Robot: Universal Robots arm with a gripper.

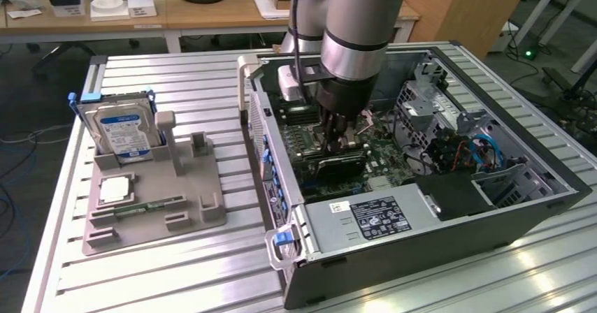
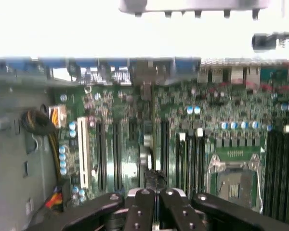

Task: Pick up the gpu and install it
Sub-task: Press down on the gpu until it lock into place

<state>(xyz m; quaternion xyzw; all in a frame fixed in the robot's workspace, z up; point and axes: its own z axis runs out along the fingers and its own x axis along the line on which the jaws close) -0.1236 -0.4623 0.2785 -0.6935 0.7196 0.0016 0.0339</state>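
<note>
gpu [image 1: 334, 165] sits inside the open computer case [image 1: 420, 250], a dark flat card standing on edge across the motherboard [image 1: 322, 145], just below the gripper [image 1: 336, 140]. in the wrist view the card shows edge-on as a thin dark strip [image 2: 148, 159] running from the fingertips away over the board. gripper fingers [image 2: 140, 211] are pressed together, with the card's top edge right at their tips; whether they pinch the card or only touch it cannot be told.

arm [image 1: 359, 33] comes down from above into the middle of the case, its wrist just over the board. in the wrist view the empty processor socket [image 2: 233, 180] lies near the card to one side, with rows of long dark slots [image 2: 108, 154] around it and a white slot [image 2: 82, 149] further off beside a bundle of yellow and black wires [image 2: 38, 122].

power supply [image 1: 368, 219] with its label fills the near corner of the case, and blue cables [image 1: 485, 152] hang at the exterior view's right.

on the ribbed metal table [image 1: 140, 271], to the exterior view's left and well apart from the case, a grey holder tray [image 1: 186, 215] carries a hard drive [image 1: 121, 131] with a blue-white label standing upright, a square chip [image 1: 114, 188] lying flat, and a narrow green memory stick [image 1: 149, 205] lying near it.
</note>
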